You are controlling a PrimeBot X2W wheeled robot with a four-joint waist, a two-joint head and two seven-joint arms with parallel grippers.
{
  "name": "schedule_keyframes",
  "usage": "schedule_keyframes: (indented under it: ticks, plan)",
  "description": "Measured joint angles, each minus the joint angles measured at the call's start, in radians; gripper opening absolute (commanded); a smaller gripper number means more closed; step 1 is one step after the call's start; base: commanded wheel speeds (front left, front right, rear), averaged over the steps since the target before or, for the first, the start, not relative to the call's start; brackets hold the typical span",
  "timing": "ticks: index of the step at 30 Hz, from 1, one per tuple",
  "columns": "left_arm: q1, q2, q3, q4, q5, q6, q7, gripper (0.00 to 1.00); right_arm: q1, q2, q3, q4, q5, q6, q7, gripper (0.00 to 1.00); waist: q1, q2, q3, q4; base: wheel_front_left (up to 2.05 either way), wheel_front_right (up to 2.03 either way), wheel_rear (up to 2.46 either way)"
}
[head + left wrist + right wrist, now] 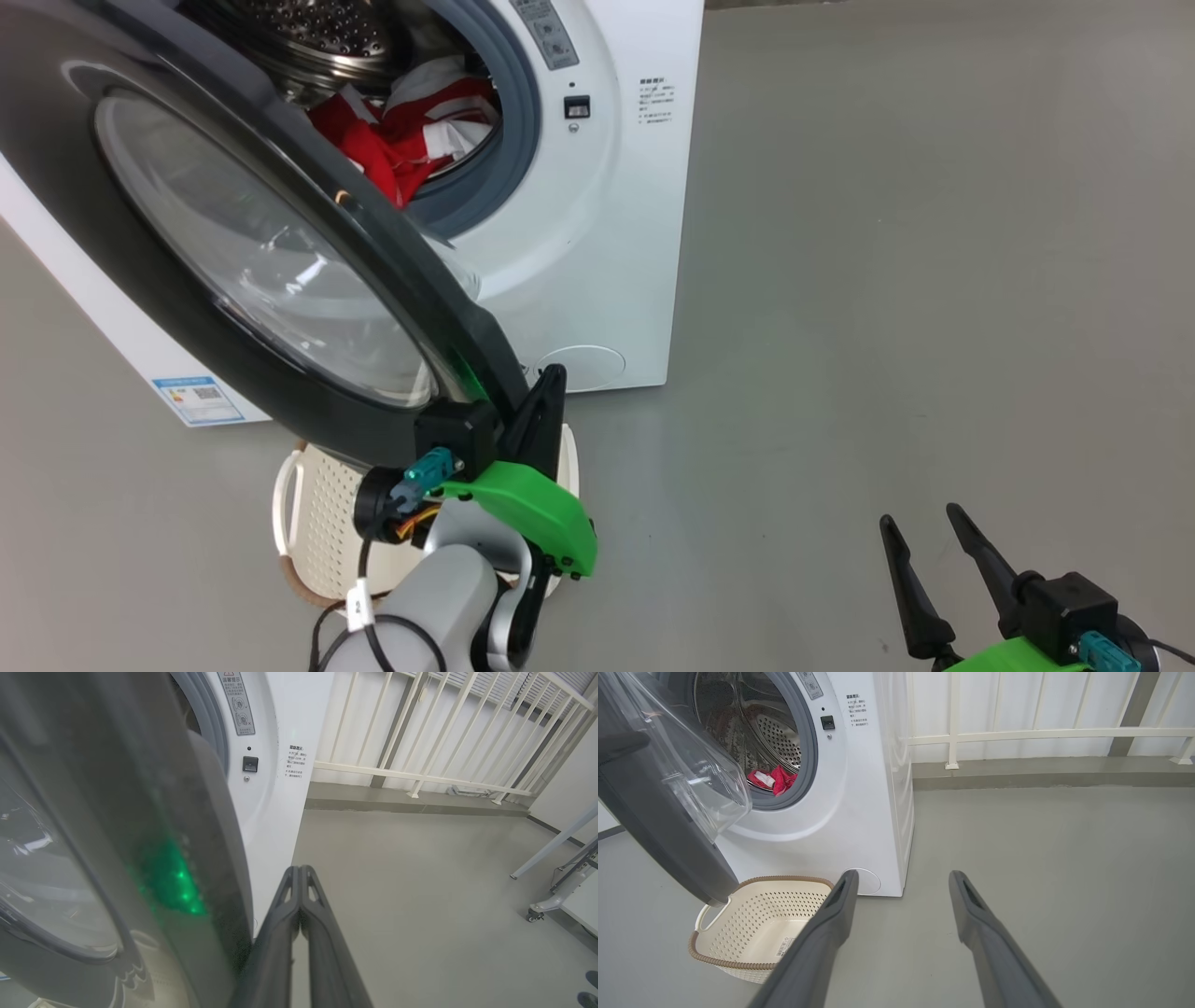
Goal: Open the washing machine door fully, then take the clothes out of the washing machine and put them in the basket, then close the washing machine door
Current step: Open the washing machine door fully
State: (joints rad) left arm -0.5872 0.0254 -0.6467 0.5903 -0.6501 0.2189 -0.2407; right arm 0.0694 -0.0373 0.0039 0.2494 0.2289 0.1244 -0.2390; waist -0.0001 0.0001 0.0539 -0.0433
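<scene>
The washing machine stands with its door swung partway out, black rim and glass bowl toward me. Red clothes with white trim lie in the steel drum, and the right wrist view looks in at the clothes past the door. My left gripper is shut on nothing, its fingers lying along the door's free edge. The cream basket sits on the floor under the door, empty in the right wrist view. My right gripper hangs open over bare floor.
A white railing and a low step run behind the machine. A wheeled stand sits at the far right in the left wrist view. Grey floor stretches right of the machine. A round flap is low on the machine's front.
</scene>
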Motion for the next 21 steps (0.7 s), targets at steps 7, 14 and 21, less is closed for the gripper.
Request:
schedule_keyframes:
  ticks: [7,14,21]
  plan:
    - [0.015,0.008,0.015,-0.05,0.0,0.0,-0.003,0.0,-0.015,0.0,-0.001,0.003,0.0,0.0,0.0,1.0,0.0,0.0,0.002,0.01,0.0,0.0,0.0]
    - [0.068,0.043,0.013,-0.14,0.002,0.022,-0.003,0.0,-0.015,0.0,-0.003,0.005,0.0,0.0,-0.004,1.0,0.0,0.0,0.005,0.023,0.0,0.0,0.0]
    - [0.141,0.083,0.014,-0.237,0.005,0.063,0.011,0.0,-0.018,0.0,-0.004,0.007,0.0,0.0,-0.007,1.0,0.0,0.0,0.005,0.033,0.0,0.0,0.0]
